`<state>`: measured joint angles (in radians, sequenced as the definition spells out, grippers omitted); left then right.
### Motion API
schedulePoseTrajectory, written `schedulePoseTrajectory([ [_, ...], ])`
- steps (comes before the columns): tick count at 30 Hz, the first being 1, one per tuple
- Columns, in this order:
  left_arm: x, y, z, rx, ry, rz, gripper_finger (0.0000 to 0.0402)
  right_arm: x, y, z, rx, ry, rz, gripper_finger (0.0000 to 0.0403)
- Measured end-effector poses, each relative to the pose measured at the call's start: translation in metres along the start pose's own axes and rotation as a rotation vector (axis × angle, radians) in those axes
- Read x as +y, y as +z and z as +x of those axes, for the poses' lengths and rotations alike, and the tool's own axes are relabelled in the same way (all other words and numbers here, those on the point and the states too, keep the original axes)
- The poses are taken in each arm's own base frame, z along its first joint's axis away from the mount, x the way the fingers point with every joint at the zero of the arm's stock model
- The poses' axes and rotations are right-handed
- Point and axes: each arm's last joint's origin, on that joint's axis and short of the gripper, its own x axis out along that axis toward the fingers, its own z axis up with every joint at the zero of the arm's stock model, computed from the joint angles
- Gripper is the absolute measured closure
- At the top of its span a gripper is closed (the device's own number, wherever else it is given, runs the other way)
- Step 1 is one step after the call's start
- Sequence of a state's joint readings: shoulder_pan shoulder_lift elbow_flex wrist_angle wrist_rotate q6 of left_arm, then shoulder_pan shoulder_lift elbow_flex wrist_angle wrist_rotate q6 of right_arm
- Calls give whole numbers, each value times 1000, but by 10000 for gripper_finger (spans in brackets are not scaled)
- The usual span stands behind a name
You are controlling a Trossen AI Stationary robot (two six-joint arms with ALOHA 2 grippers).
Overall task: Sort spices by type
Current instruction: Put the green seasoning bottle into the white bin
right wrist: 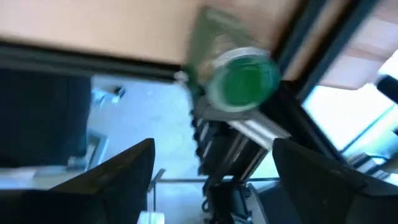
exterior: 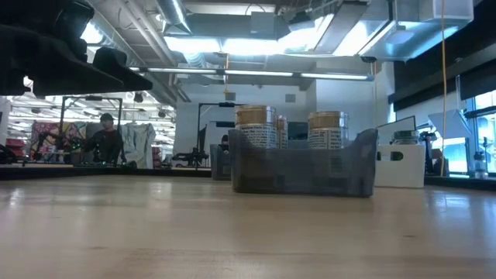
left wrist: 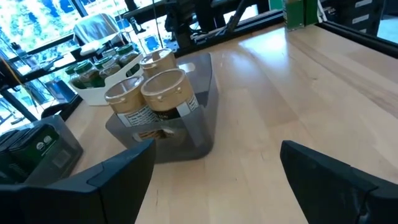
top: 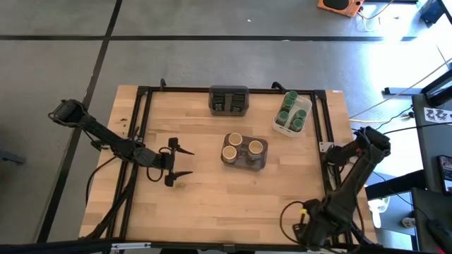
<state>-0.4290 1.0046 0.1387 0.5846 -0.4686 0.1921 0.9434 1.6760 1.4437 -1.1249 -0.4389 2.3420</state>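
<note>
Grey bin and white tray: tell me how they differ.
The grey bin is dark and sits mid-table; the white tray is pale and sits near the far right corner. The bin holds three tan-lidded jars; the tray holds green-lidded jars. Both hold one kind only.

Grey concrete floor is surrounding the wooden table, with dark seam lines crossing it. An orange object is sitting on the floor at the far edge. In the low view, ceiling light panels are glowing among exposed ducts; a person is standing at a distant bench.
</note>
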Motion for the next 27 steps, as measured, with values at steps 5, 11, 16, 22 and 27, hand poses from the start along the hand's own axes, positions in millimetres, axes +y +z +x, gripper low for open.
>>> schedulePoseTrajectory([
  [5, 0, 0, 0, 0, 0, -1, 59, -10, -9, 8, -53, 9, 21, 79],
  [11, 0, -1, 0, 5, -1, -4, 59, -12, -10, 21, -107, -35, 25, 79],
  [16, 0, -1, 0, 8, -2, -4, 59, -10, -8, 33, -156, -69, 25, 79],
  [22, 0, -2, 0, 18, -4, 0, 59, -10, -9, 41, -185, -88, 16, 79],
  [27, 0, -3, 0, 23, -5, 2, 59, -7, -8, 52, -208, -121, 28, 79],
])
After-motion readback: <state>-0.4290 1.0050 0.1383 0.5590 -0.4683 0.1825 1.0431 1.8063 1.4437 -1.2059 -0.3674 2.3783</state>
